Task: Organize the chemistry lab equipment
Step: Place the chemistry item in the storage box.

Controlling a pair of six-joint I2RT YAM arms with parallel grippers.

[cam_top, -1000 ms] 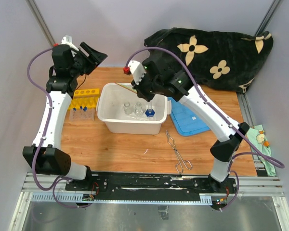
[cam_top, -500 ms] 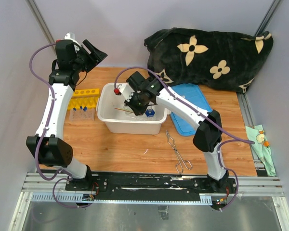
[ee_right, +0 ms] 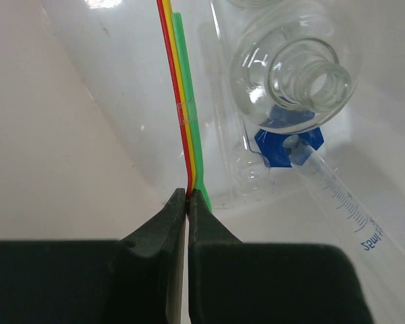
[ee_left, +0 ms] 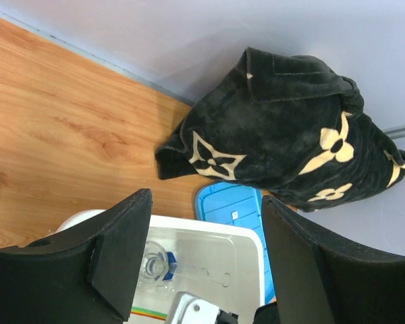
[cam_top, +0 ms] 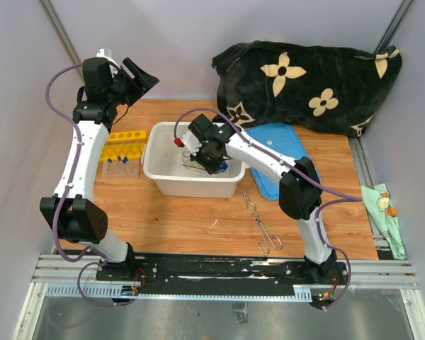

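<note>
From above, the right gripper (cam_top: pixel 198 152) is sitting low inside the white tub (cam_top: pixel 156 173) at the centre. The left gripper (cam_top: pixel 138 74) is hanging high at ten o'clock with its jaws spread. The yellow rack (cam_top: pixel 125 134) is lying at nine o'clock of the tub and the metal tongs (cam_top: pixel 262 225) at five o'clock.

The left wrist view is showing wide-apart fingers (ee_left: pixel 121 256) over the tub, with a glass flask (ee_left: pixel 155 264) lying inside.

In the right wrist view, the tips are pinching thin red, yellow and green strips (ee_right: pixel 182 101). A clear flask (ee_right: pixel 297 74) and a blue-based measuring cylinder are lying at two o'clock.

Thin red-yellow-green sticks (ee_right: pixel 183 101) and clear glass flask (ee_right: pixel 293 81) in white tub (cam_top: pixel 191 185), yellow tube rack (cam_top: pixel 127 134) just left, metal tongs (cam_top: pixel 258 218) in front.
</note>
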